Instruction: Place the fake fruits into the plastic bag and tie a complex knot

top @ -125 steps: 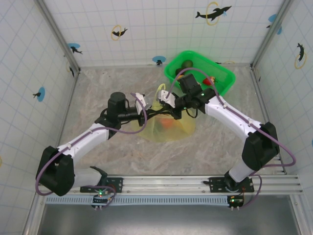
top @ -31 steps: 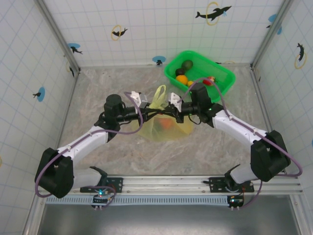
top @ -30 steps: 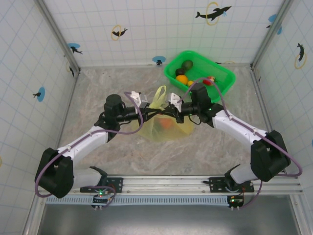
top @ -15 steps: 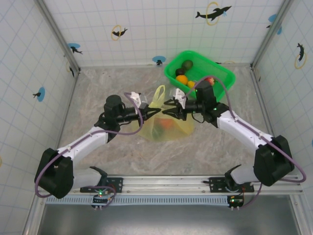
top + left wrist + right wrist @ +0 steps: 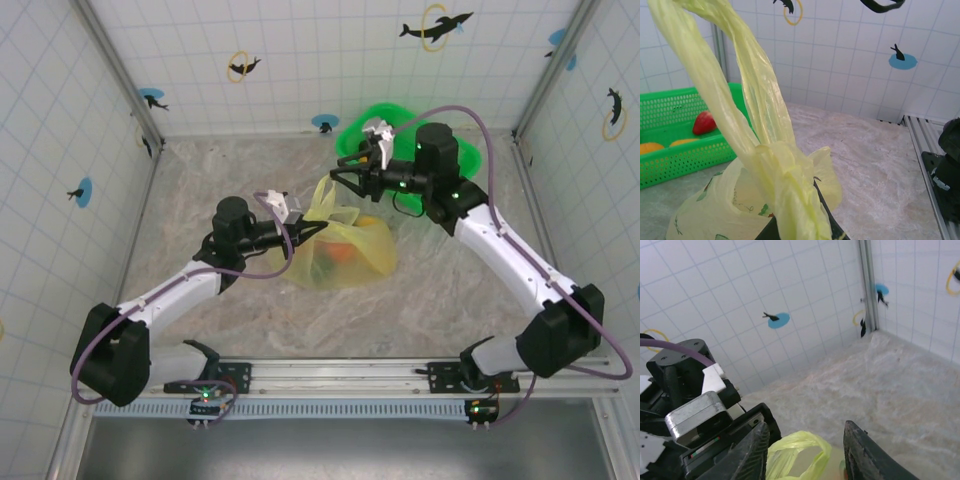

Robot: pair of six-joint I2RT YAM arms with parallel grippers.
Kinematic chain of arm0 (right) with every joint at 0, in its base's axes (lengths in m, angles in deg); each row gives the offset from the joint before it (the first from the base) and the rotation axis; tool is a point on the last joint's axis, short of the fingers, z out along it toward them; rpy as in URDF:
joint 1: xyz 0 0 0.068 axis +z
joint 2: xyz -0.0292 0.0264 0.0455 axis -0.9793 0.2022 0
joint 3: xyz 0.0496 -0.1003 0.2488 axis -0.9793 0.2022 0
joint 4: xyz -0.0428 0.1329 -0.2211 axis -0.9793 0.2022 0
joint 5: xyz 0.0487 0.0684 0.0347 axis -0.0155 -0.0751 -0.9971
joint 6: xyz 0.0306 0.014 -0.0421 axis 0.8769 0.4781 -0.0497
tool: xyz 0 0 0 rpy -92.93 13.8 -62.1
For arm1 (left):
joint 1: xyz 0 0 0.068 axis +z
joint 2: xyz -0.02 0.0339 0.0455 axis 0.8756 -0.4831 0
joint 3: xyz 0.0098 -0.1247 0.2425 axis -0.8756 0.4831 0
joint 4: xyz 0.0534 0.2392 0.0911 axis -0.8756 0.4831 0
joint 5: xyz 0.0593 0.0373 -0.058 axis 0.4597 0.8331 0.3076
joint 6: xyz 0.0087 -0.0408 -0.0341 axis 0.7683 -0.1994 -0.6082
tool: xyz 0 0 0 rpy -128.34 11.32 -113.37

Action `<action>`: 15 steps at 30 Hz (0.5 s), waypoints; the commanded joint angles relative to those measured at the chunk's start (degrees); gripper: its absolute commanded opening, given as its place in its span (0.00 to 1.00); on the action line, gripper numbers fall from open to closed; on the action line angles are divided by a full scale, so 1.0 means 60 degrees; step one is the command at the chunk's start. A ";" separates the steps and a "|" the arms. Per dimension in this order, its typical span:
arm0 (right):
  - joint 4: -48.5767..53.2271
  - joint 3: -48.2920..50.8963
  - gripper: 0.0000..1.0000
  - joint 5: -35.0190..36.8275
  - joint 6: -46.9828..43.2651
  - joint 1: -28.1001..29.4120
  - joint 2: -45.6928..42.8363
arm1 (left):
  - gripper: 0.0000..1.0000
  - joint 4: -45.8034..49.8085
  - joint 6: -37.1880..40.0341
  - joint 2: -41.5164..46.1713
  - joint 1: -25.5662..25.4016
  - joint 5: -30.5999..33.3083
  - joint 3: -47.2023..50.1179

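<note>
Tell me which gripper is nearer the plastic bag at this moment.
Left. The left gripper is clamped on the handle strips of the plastic bag, at its left side. The right gripper is open and at the bag's handle loop, toward the green basket behind.

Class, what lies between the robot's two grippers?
In the top view, the thin pale yellow-green plastic bag's handle loop lies between the left gripper and right gripper.

One plastic bag (image 5: 375, 255); one green basket (image 5: 685, 155); perhaps three fake fruits (image 5: 704, 123) in it, at least two bagged.
</note>
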 commanded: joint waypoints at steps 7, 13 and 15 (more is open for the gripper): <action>0.2116 -0.1197 0.43 -0.0186 0.0637 -0.0065 0.0855 | 0.00 -0.0212 0.0294 0.0144 -0.0082 -0.0011 0.0126; 0.2187 -0.1621 0.06 -0.0391 0.0810 -0.0099 0.1092 | 0.00 -0.0165 0.0304 0.0117 -0.0090 0.0092 0.0127; 0.2162 -0.1777 0.00 -0.0335 0.0869 -0.0141 0.0976 | 0.00 -0.0086 0.0290 0.0054 -0.0085 0.0295 0.0088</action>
